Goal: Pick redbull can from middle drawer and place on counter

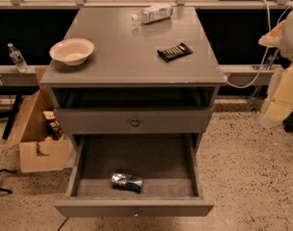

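- While the redbull can (127, 182) lies sideways in the open middle drawer (137, 208), long axis left-right,
- the gripper (280, 90) hangs well apart, up and right;
- it is open, not clenched.

The broad grey counter (132, 57) is smooth and slightly glossy. The wide grey middle drawer (137, 160) is matt inside, its round knob (136, 213) metal. The slim silver-and-blue redbull can (127, 182) is shiny metal. The pale gripper (280, 97), at the right edge, looks matt plastic.

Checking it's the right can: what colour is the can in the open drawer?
Silver and blue, camera view; redbull can lies in middle drawer, gripper far right.
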You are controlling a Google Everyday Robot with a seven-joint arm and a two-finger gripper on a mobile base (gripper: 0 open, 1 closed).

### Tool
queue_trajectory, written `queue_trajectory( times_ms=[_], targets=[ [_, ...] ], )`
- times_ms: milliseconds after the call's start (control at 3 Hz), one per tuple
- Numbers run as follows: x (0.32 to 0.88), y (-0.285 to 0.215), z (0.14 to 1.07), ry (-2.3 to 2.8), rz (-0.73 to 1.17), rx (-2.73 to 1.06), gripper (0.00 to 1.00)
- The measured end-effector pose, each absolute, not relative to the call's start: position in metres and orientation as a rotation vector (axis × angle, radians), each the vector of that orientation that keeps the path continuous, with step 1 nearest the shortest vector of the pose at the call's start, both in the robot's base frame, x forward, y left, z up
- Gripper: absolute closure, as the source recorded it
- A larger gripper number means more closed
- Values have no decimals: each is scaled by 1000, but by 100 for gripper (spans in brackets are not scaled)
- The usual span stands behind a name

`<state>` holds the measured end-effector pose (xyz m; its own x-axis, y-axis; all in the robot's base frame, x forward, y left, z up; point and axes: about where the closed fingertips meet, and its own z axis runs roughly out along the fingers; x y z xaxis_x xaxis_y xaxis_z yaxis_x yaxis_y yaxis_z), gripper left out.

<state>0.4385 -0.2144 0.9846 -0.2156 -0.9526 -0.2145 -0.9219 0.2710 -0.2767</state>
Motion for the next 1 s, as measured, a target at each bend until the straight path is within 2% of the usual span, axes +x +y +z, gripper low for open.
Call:
queue_trajectory(
  times_ms=[333, 1000],
  targets=[
    [439, -214, 985, 2206, -127, -1706, 0],
    [444, -166, 912, 2219, 98, -1579, 0]
  ],
)
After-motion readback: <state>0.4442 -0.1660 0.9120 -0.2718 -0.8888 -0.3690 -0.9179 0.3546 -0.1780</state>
